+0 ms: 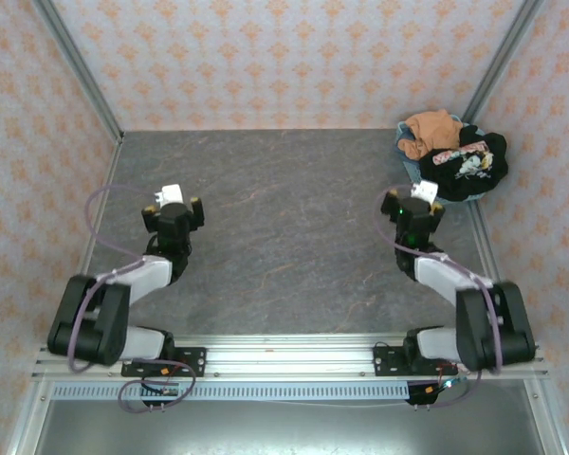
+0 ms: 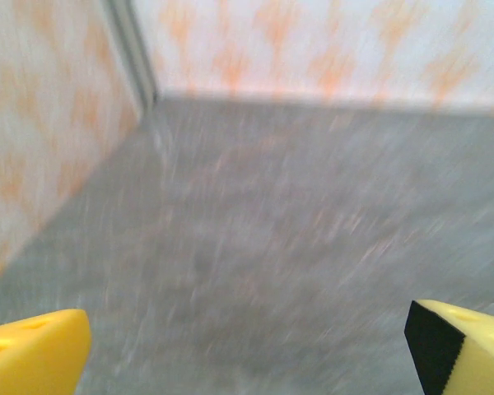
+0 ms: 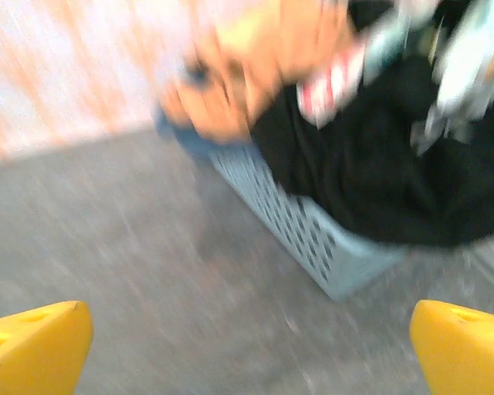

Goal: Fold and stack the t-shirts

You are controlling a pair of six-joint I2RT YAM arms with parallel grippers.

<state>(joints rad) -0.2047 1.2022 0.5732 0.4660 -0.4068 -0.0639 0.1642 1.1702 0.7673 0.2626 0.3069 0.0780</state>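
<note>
At least three t-shirts lie crumpled in one light-blue perforated plastic basket (image 1: 410, 169) at the far right corner of the dark grey stone-patterned counter (image 1: 284, 237). A black floral-print cloth t-shirt (image 1: 474, 163) with white marks spills over the basket's right rim. A plain orange-brown cloth t-shirt (image 1: 432, 127) is bunched at its far side. Heaped so, none shows a long axis or heading. Of the two yellow-fingered arms, the right end effector (image 1: 420, 197) sits just beside the basket, jaws spread wide and empty. The left end effector (image 1: 174, 203) is well apart over bare counter, likewise spread and empty.
</note>
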